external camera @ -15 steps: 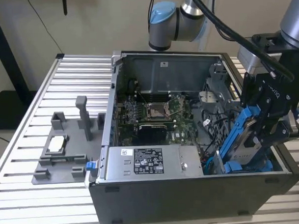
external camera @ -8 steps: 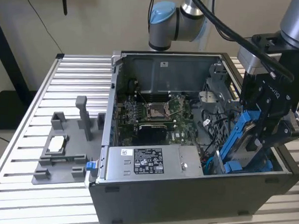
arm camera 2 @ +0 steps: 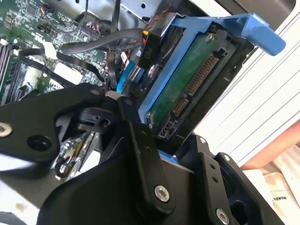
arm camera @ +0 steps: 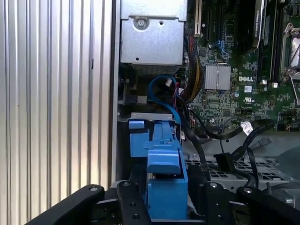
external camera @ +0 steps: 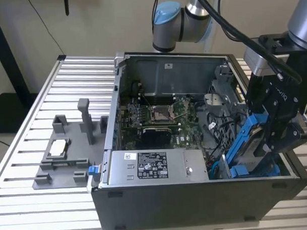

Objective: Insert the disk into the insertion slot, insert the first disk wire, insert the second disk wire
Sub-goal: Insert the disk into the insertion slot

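We note flat silver-grey rectangular disk [external camera: 257,141] in bright blue plastic carrier [arm camera: 164,192], steeply tilted, green circuit face bared; lower end at narrow grey sheet-metal insertion slot [external camera: 242,172] with blue trim, not seated.

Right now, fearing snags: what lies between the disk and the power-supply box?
A looped blue cable, seen in the first wrist view, between disk and power-supply box.

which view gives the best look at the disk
The second wrist view: the disk faces the camera there, its green circuit board and connector pins plain inside the blue carrier. The exterior view shows it edge-on, tilted in the gripper over the case. In the first wrist view its carrier's end faces the camera.
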